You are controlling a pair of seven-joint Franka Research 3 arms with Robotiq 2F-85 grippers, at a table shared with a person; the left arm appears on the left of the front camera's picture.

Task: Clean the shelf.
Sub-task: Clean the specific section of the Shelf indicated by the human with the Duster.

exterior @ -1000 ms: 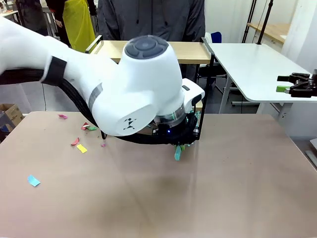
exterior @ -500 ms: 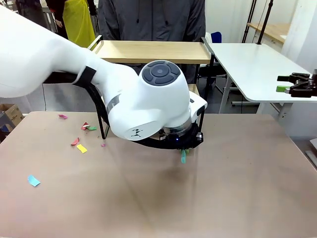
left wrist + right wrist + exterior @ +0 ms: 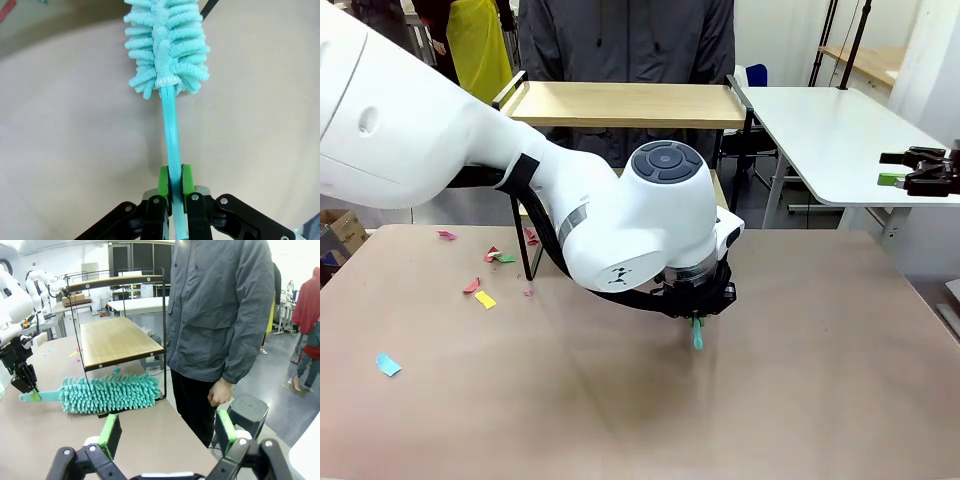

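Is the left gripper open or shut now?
Shut: the left gripper clamps its green pads on the thin handle of the fluffy turquoise microfibre duster.

The shelf [image 3: 620, 103] is partly hidden by the left arm [image 3: 620, 220], stretched across the desk [image 3: 820, 380]; a teal handle [image 3: 697, 335] is seen below its wrist. Coloured paper scraps [image 3: 485, 299] are scattered leftward.

Wide tan bench [image 3: 820, 380], smooth and matte. At its far middle, standing on thin black legs, a two-tier wooden shelf [image 3: 620, 103]. Scattered over the left part, paper scraps: pink scrap [image 3: 446, 235], red-and-green cluster [image 3: 500, 256], yellow scrap [image 3: 485, 299], and, nearer and apart, blue scrap [image 3: 388, 365].
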